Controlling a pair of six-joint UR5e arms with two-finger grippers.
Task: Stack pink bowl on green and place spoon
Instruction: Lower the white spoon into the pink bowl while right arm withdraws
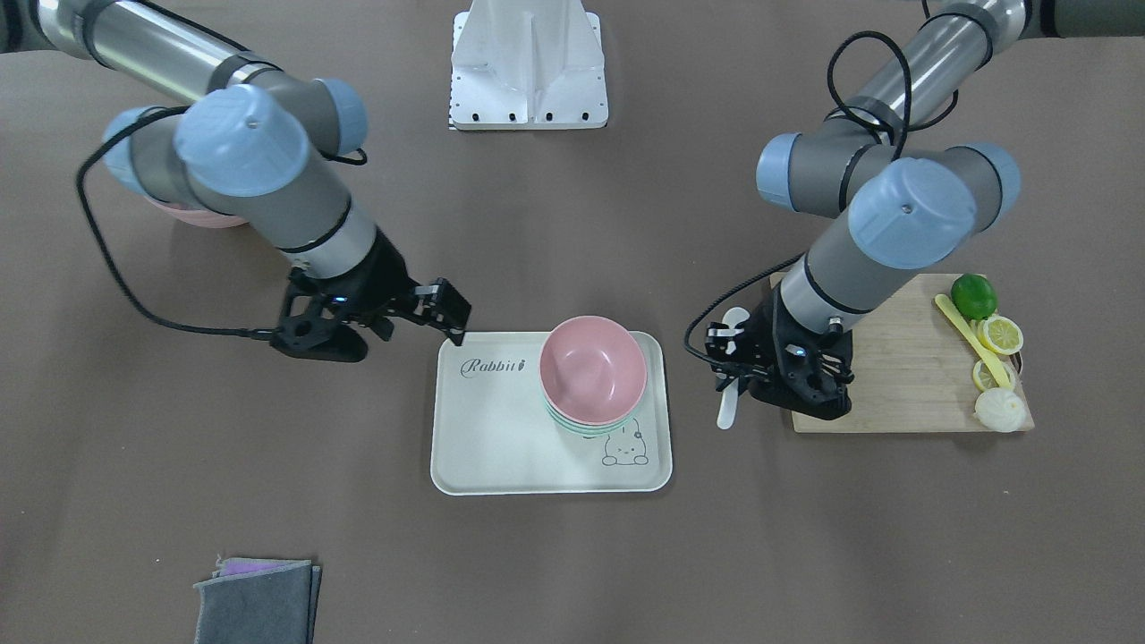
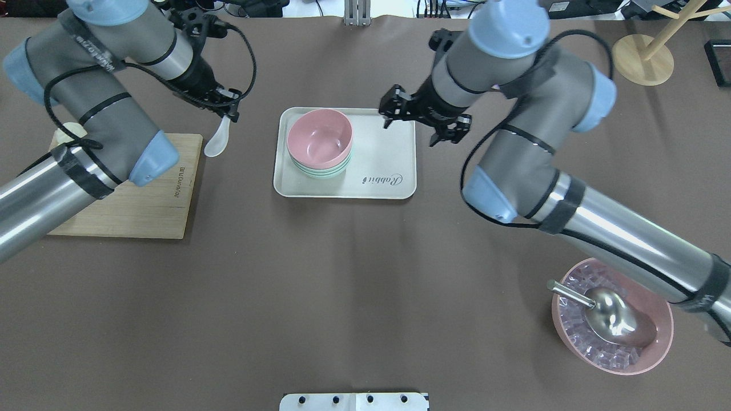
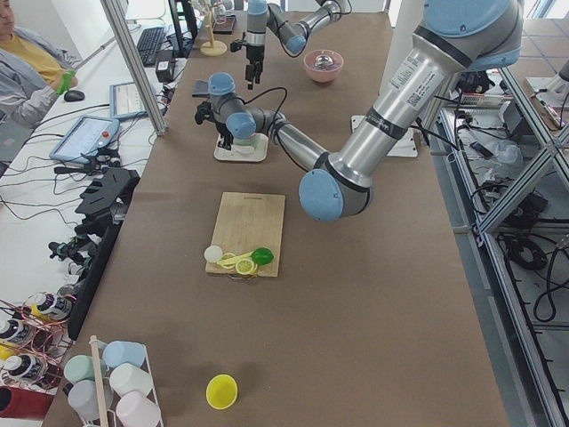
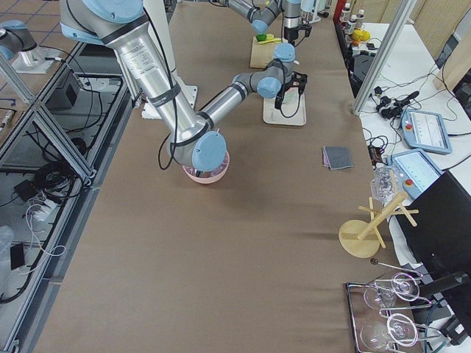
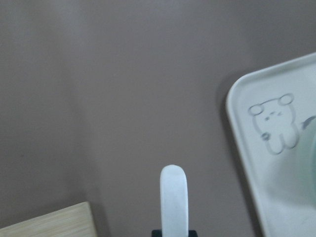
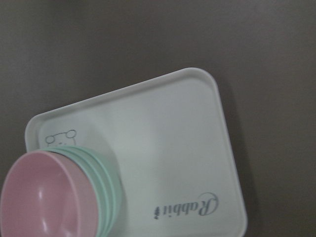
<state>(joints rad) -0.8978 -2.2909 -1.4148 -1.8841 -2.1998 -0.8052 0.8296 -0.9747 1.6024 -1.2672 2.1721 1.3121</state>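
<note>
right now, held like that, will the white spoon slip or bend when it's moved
Probably stiff: the white spoon looks like glossy hard plastic or ceramic, holding its shape. It may be slick and pivot, since the left tool pinches only its narrow handle, scoop sticking out. Likely light, being small and thin.

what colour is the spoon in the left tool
White; the spoon shows best in the overhead view.

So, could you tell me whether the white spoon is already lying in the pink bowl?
No, the white spoon is held in the jaws of the left gripper beside the tray, and the pink bowl is empty.
</note>
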